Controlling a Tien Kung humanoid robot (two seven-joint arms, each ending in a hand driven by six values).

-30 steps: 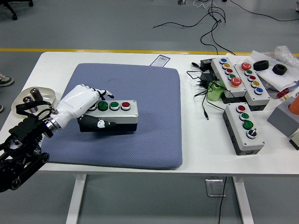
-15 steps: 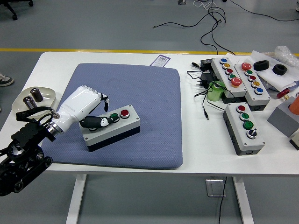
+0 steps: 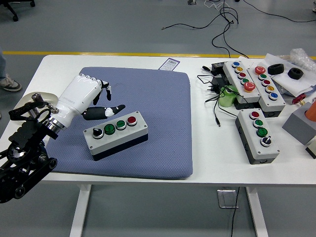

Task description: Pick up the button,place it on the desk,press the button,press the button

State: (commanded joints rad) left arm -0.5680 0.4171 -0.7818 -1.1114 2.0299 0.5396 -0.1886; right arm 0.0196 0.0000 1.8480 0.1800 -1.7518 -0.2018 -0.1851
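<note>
Box: button box (image 3: 116,134) lies flat, lower left of centre on the blue mat (image 3: 163,98) — set for pressing.
Hand: left hand (image 3: 89,98) hovers just above-left, fingers released, holding nothing.

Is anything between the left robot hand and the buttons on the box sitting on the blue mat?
Nothing visible. The left robot hand hovers open just up-left of the button box, which lies on the blue mat with its four buttons uncovered.
</note>
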